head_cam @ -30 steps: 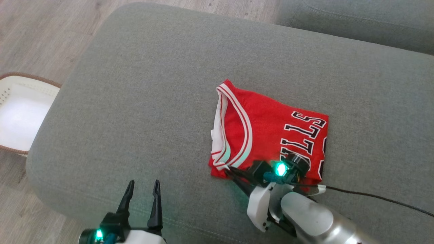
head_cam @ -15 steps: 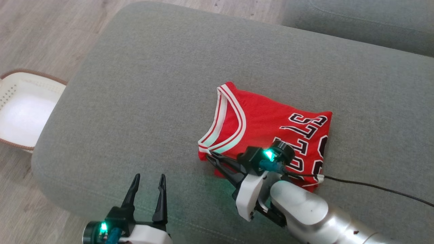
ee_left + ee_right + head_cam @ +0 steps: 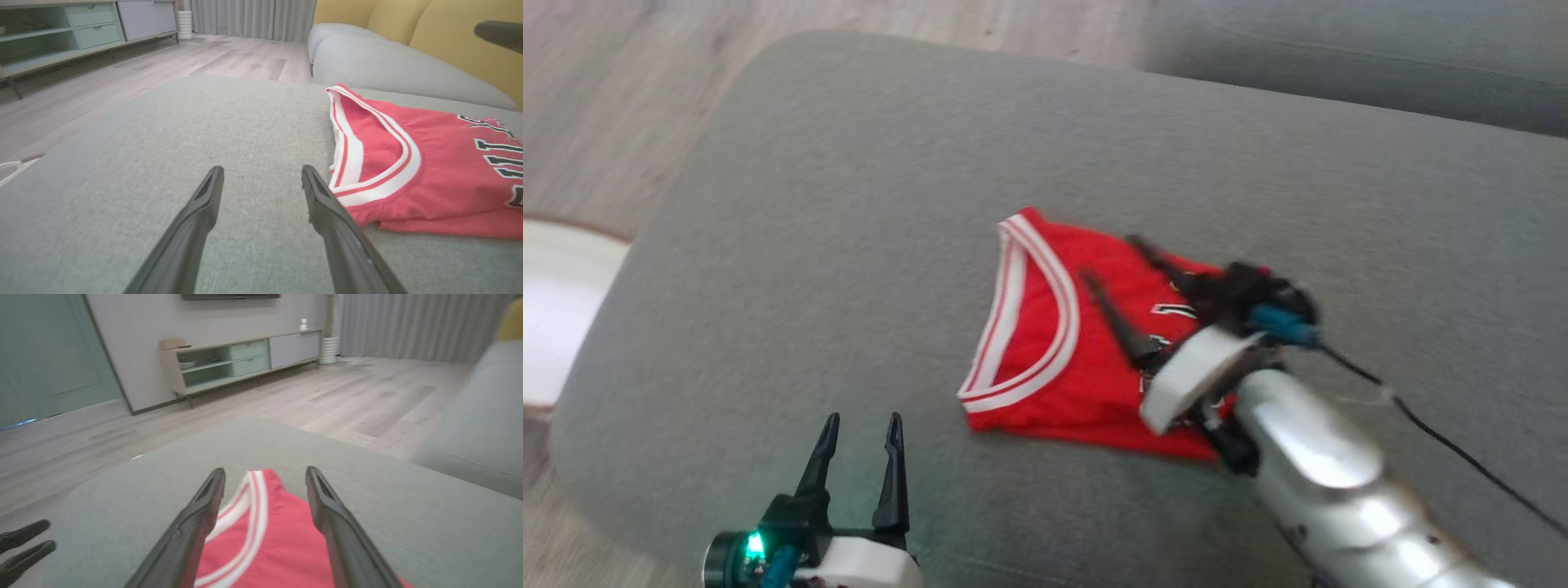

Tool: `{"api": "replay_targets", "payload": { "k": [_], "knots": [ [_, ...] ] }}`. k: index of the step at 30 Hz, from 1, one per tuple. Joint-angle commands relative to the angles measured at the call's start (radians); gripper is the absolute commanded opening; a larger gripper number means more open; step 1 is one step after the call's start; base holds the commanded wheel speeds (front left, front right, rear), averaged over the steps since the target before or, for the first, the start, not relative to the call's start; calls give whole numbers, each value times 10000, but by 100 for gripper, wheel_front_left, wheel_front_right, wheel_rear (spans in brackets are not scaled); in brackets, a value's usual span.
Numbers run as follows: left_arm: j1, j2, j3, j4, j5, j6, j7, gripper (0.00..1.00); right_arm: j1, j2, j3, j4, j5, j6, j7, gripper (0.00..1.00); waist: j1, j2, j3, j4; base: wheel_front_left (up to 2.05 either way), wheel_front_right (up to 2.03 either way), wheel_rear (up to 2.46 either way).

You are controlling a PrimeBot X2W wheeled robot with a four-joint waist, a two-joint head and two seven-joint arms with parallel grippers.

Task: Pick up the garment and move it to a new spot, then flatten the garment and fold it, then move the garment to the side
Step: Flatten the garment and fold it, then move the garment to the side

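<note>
**Head view, left to right.** A white basket point(image 3: 547, 327) with a brown rim is sitting on the pale wooden floor point(image 3: 621, 98) at 9 o'clock, just beside the edge of a grey sofa cushion point(image 3: 849, 204). At 7 o'clock the left gripper point(image 3: 863, 425) is hovering over bare cushion, its two dark fingers standing apart and holding nothing.

The garment point(image 3: 1086, 400), a red jersey with white-and-red trim, is lying folded on the cushion near the middle of the frame, with its trimmed opening facing 9 o'clock. The right gripper point(image 3: 1111, 260) is hovering over the jersey, its arm coming from 5 o'clock. Its fingers are spread wide, pointing toward 11 o'clock and gripping nothing. The tips are not touching the cloth.

A black cable point(image 3: 1445, 441) is running from that wrist toward 4 o'clock. A second grey cushion point(image 3: 1339, 73) is adjoining the first at 1 o'clock.

**Wrist views.** The room beyond is showing a low cabinet point(image 3: 237, 359) with green drawers standing against a wall, grey curtains point(image 3: 408, 326) hanging to the floor, and a yellow backrest point(image 3: 449, 41) rising behind the cushions.
</note>
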Motion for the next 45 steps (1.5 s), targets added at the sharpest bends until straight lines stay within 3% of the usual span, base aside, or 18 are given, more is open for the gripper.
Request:
{"api": "replay_targets", "payload": {
  "k": [1, 6, 10, 19, 27, 36, 40, 45],
  "knots": [
    [-424, 6, 383, -322, 112, 3, -95, 100, 488, 160, -762, -385, -502, -7, -115, 100, 0, 0, -207, -519, 0, 0, 0],
    [-525, 6, 648, -319, 371, -50, -95, 100, 1659, 160, -3480, -1105, -1835, -7, -116, 100, 0, 0, -374, -1252, 0, 0, 0],
    [-573, 6, 933, -215, 658, -151, -95, 100, 2287, 160, -4766, -1510, -2512, -7, -117, 100, 0, 0, -444, -1788, 0, 0, 0],
    [-22, 6, 1516, -214, 927, -107, -95, 100, 3655, 160, -5635, -2099, -2877, -7, -117, 100, 0, 0, -794, -2755, 0, 0, 0],
    [366, 6, 1317, -430, 695, 26, -95, 100, 4447, 160, -5868, -2422, -2766, -7, -118, 100, 0, 0, -847, -3046, 0, 0, 0],
    [82, 6, 1057, -405, 692, -68, -95, 100, 4110, 160, -5554, -2190, -2357, -7, -118, 100, 0, 0, -506, -2611, 0, 0, 0],
    [-138, 6, 705, -602, 63, -331, -95, 100, 3500, 160, -4877, -1709, -1966, -7, -118, 100, 0, 0, -140, -1902, 0, 0, 0],
    [-224, 6, 319, -685, 31, -464, -95, 100, 2515, 160, -4464, -705, -1443, -7, -118, 100, 0, 0, 207, -900, 0, 0, 0]
  ]
}}
